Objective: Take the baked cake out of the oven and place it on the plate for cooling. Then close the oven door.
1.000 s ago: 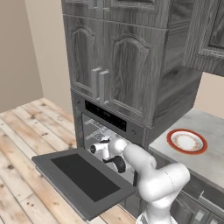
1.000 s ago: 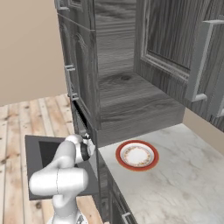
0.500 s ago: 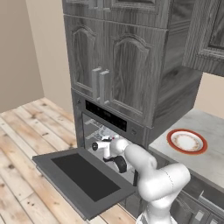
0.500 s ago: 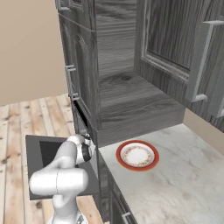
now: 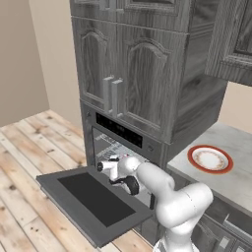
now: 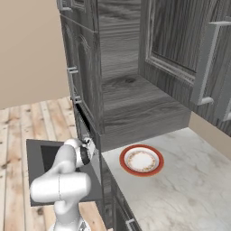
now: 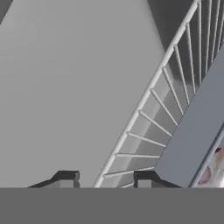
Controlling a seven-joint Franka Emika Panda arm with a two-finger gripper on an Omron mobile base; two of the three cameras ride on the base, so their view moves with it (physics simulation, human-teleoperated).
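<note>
Oven door (image 5: 93,203) down flat, nearest. Gripper (image 7: 105,180) inside oven (image 5: 120,142) mouth, over wire rack (image 7: 148,118); fingers part-closed, hold on anything: cannot tell. Baked cake: position cannot tell. Judged light, soft, crumbly; pinch low on flanks, gently. Plate (image 5: 210,159) on counter (image 6: 198,189), near left edge, bare.

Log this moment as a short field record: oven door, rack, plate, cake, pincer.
oven door: open, lying flat in front of the oven
rack: wire, seen close in the hand view
plate: on the counter right of the oven, nothing on it
cake: not identifiable; a small red and cream patch at the hand view's right edge is too unclear to name
pincer: at the oven opening, beside the rack; whether the jaws hold anything cannot be told
</note>
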